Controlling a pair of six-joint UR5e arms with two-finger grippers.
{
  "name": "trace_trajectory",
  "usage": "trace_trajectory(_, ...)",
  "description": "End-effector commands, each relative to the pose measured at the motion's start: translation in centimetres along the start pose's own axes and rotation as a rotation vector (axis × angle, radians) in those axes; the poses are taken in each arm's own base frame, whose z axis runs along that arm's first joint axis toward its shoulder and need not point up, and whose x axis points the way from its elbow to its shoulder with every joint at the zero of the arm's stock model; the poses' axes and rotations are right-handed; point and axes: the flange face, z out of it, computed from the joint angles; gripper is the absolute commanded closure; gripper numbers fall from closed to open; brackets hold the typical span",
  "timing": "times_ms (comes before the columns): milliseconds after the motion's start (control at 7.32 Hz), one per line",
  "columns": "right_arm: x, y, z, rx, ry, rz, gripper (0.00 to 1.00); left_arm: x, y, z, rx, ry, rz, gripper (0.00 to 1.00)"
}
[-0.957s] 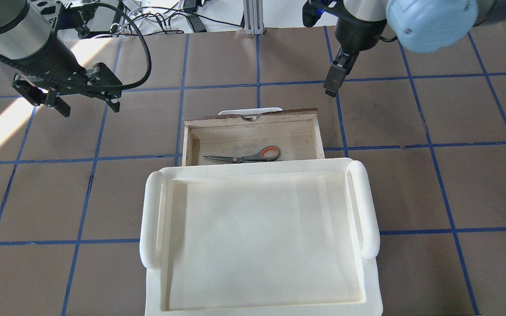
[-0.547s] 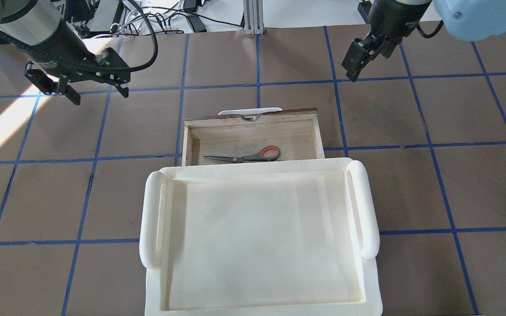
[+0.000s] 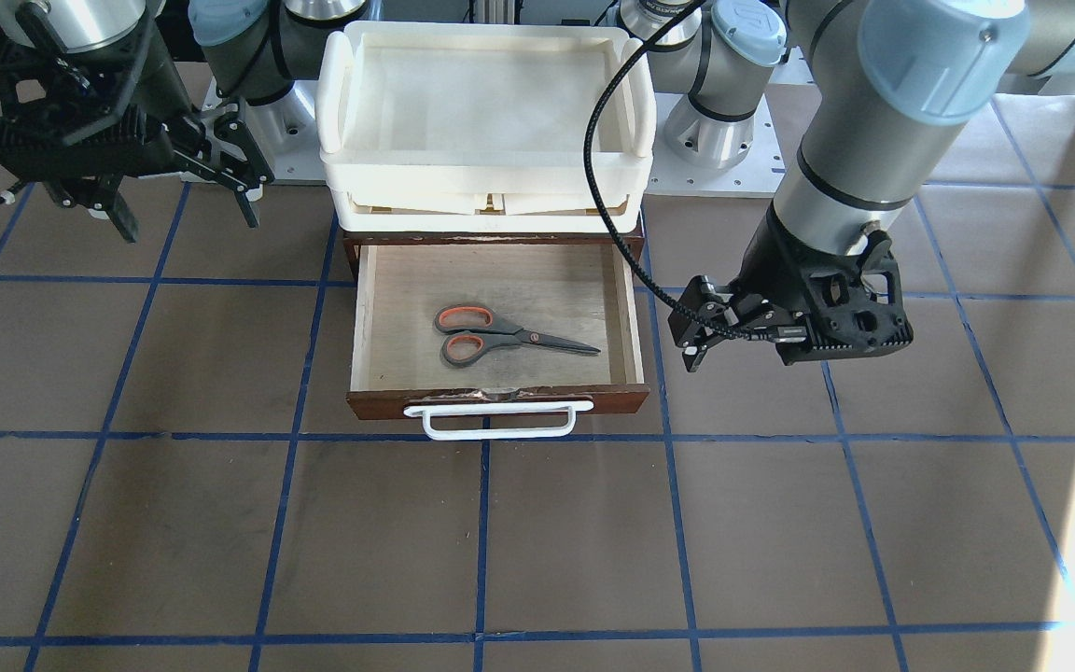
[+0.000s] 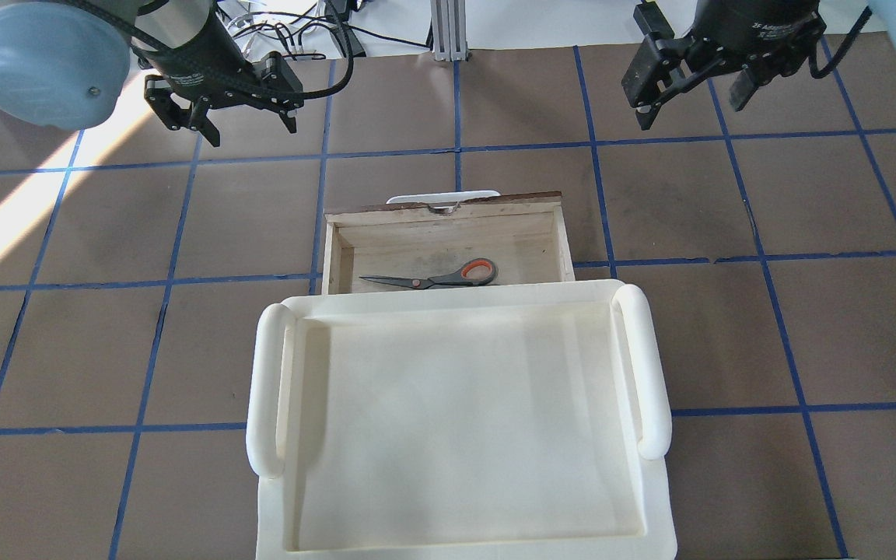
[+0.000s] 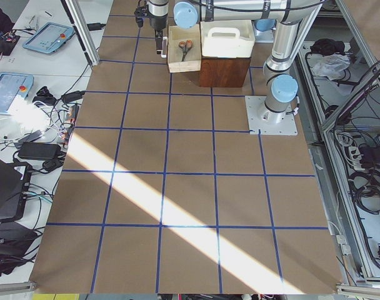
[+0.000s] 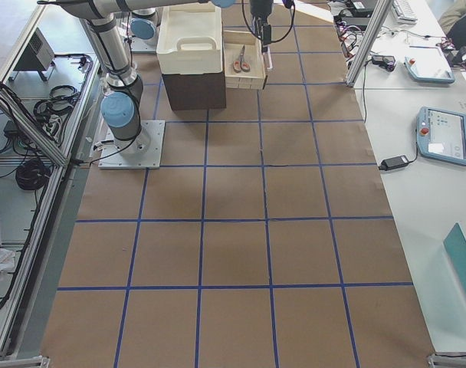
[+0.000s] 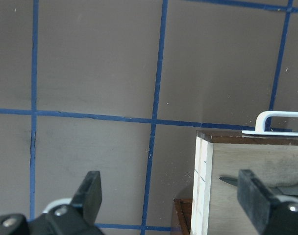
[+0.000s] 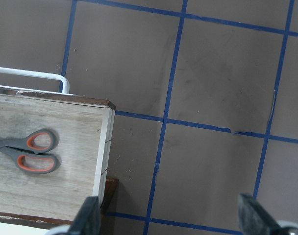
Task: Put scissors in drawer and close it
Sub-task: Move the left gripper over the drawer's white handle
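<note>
The scissors point(image 3: 500, 336) lie flat inside the open wooden drawer point(image 3: 635, 308), handles toward my right side. They also show in the overhead view point(image 4: 436, 276) and the right wrist view point(image 8: 31, 149). The drawer is pulled out, its white bar handle point(image 3: 500, 425) away from me. My left gripper point(image 4: 250, 131) is open and empty, hovering beyond the drawer's left front corner. My right gripper point(image 4: 689, 105) is open and empty, hovering beyond the drawer's right side. Neither touches the drawer.
A cream-white plastic tray point(image 4: 261, 389) sits on top of the cabinet above the drawer. The table is brown with a blue tape grid. Cables and equipment lie past the table's far edge point(image 4: 285, 31).
My left gripper has swung right and farther from me. My right gripper has moved right and farther away and turned, so both its fingers now show apart. Scissors and drawer have not moved.
</note>
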Motion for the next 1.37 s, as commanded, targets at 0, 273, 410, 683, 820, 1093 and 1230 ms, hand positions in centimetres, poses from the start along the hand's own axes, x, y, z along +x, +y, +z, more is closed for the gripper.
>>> trace_trajectory(0,0.0,0.4,0.0,-0.016,0.006,0.036,0.0,4.0,-1.7,5.9,0.003,0.004,-0.041,0.0)
trace_trajectory(273,-0.1,0.3,0.3,-0.02,-0.007,0.035,0.0,7.2,-2.7,9.8,-0.016,0.004,-0.08,0.0)
trace_trajectory(410,-0.1,0.3,0.3,-0.021,-0.007,0.025,0.0,9.1,-2.8,11.5,-0.03,-0.006,-0.098,0.0)
trace_trajectory(683,-0.1,0.4,0.5,-0.031,-0.005,0.018,0.0,10.9,-2.4,15.1,-0.069,-0.045,-0.13,0.0)
trace_trajectory(820,0.0,0.3,0.6,-0.033,-0.006,0.018,0.0,11.6,-2.1,16.0,-0.082,-0.048,-0.128,0.0)
trace_trajectory(1093,0.0,0.3,0.7,-0.036,-0.006,0.017,0.0,12.8,-1.5,18.2,-0.115,-0.063,-0.11,0.0)
trace_trajectory(1230,-0.1,0.6,1.2,-0.046,-0.004,0.017,0.0,12.8,-1.3,18.3,-0.127,-0.068,-0.108,0.0)
